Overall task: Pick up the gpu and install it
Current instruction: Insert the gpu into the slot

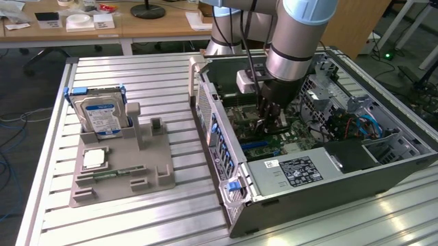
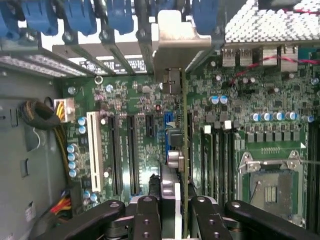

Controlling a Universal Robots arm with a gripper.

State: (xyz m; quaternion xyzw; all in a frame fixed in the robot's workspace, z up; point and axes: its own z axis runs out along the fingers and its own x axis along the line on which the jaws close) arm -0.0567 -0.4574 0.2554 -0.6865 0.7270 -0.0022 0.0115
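Wooden desks (image 1: 89,31) stand at the back of a workroom. In front of them is a ribbed aluminium bench (image 1: 137,77). On it lies an open dark-grey metal computer case (image 1: 321,200), with bare bench mainly to its left and in front of it. Well apart, towards the exterior view's left, sits a grey plastic fixture (image 1: 157,154). It holds an upright silver hard drive with a blue label (image 1: 101,115) and a narrow green memory stick (image 1: 120,173) lying flat.

The arm reaches down through the case's open side, and the black end effector (image 1: 271,115) is low inside, clear of the walls. In the wrist view the end effector (image 2: 175,220) pinches the gpu (image 2: 184,130), a flat green circuit card seen edge-on. The card stands upright over the green motherboard (image 2: 125,100). Its silver metal end bracket (image 2: 180,45) is against the rear wall's openings, under a row of blue plastic latches (image 2: 115,15).

Long black expansion slots (image 2: 131,155) lie free on one side of the card, and the square metal processor socket (image 2: 272,187) lies well off on the other. Whether the card's lower edge is seated cannot be told.
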